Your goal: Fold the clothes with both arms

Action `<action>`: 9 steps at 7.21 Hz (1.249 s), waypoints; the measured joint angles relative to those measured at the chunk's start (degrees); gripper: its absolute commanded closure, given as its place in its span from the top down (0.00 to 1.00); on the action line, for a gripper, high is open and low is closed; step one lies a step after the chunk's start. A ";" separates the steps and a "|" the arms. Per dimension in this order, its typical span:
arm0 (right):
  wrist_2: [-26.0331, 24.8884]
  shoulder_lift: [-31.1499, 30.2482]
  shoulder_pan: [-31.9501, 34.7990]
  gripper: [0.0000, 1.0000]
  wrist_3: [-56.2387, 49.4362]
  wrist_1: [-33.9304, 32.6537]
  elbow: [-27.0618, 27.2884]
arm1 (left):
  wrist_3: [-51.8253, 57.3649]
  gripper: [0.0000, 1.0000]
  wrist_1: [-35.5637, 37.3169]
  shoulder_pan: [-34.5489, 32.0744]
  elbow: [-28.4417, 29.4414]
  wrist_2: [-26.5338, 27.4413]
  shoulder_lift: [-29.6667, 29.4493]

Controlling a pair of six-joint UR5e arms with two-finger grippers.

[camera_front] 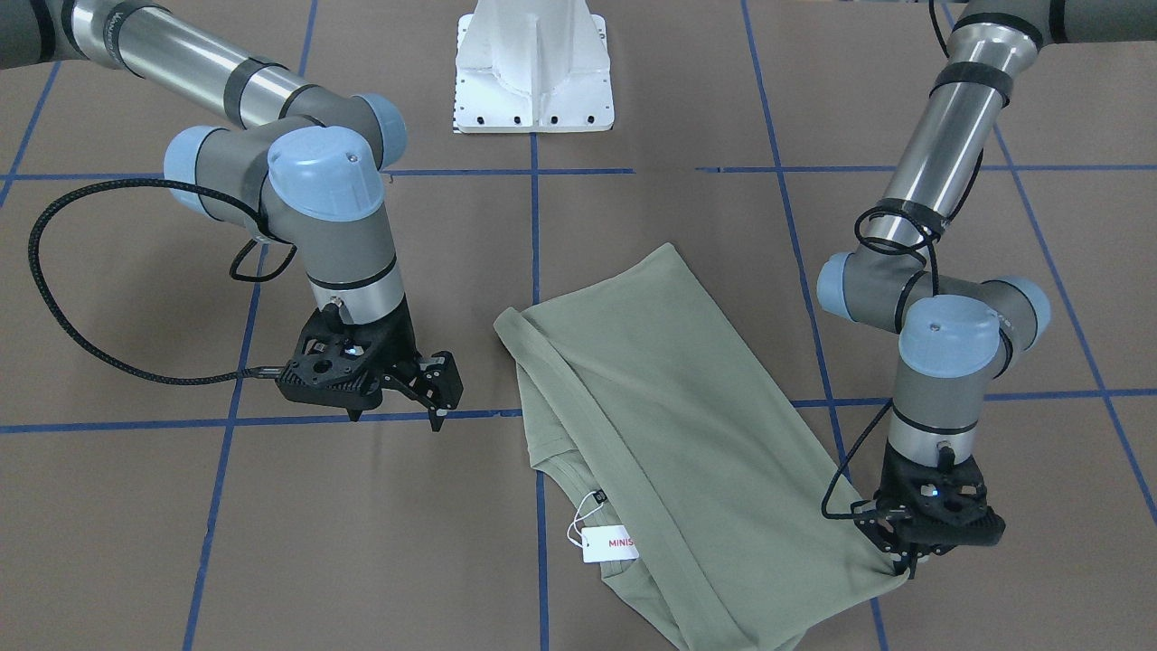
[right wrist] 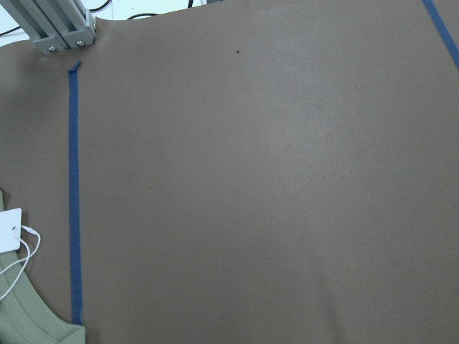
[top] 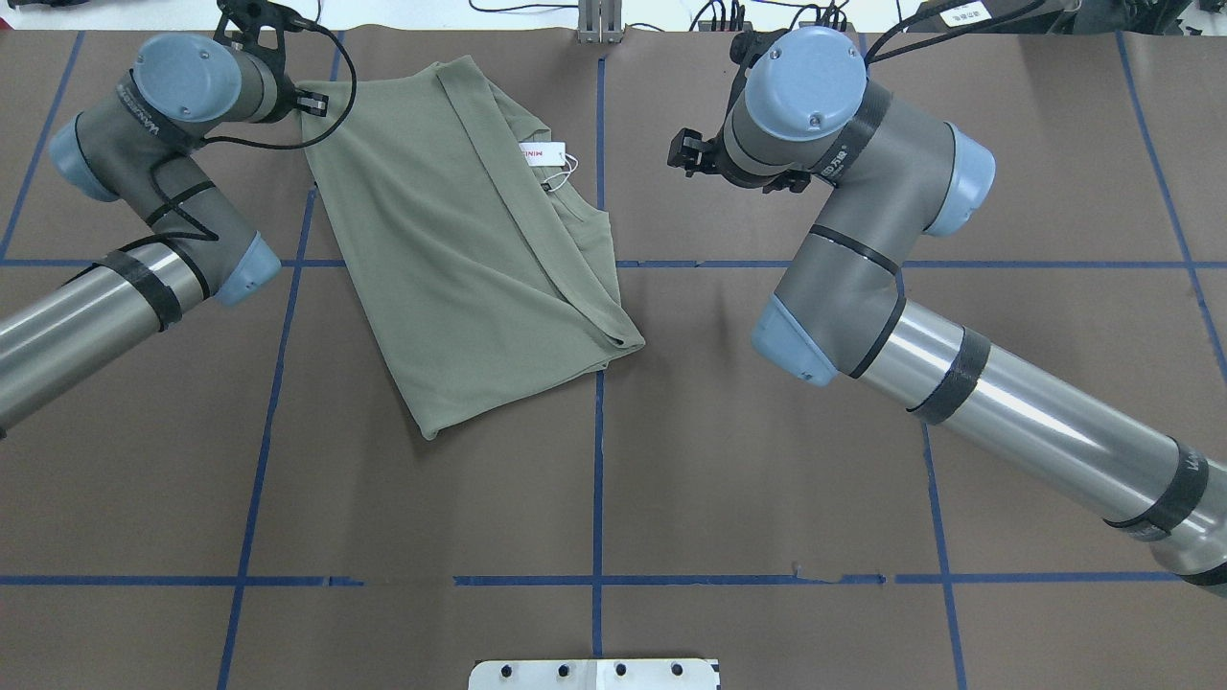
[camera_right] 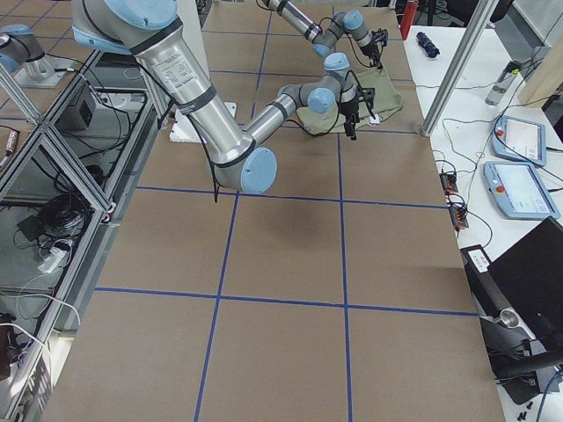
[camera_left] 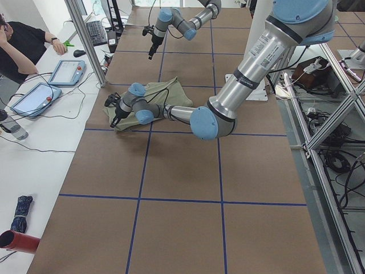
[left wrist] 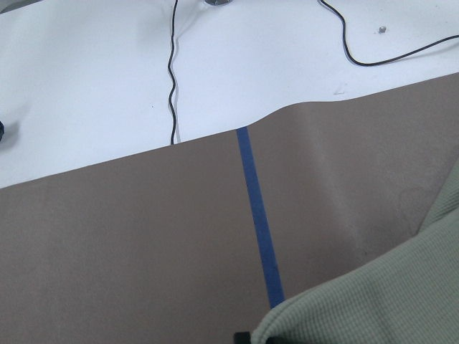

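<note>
Sage-green shirt (top: pixel 460 259), long axis diagonal, neck (top: pixel 573 203) away from pedestal (camera_front: pixel 533 72), sleeves out of sight, left gripper (camera_front: pixel 907 562) pinching corner, right gripper (camera_front: pixel 398 414) spread.

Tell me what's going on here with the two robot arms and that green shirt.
Two robot arms are partway through folding a sage-green shirt that lies diagonally on the table, one long edge folded over, its hang tag showing at the neck. The left pincer is down at one corner of the shirt and seems shut on it. The right pincer is open, hovering over bare table beside the shirt and not touching it.
</note>
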 measured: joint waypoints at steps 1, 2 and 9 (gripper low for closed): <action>-0.70 0.54 -1.23 0.99 1.02 0.02 -0.09 | 0.72 1.00 -0.86 -0.32 -1.10 -0.58 0.08; -2.22 1.96 -2.50 0.96 3.36 -0.02 -0.86 | 0.74 1.00 -1.47 -0.47 -3.53 -3.16 0.99; -9.82 16.35 -8.61 0.69 13.90 10.79 -25.24 | 0.39 1.00 -2.11 -0.04 -20.36 -12.40 12.98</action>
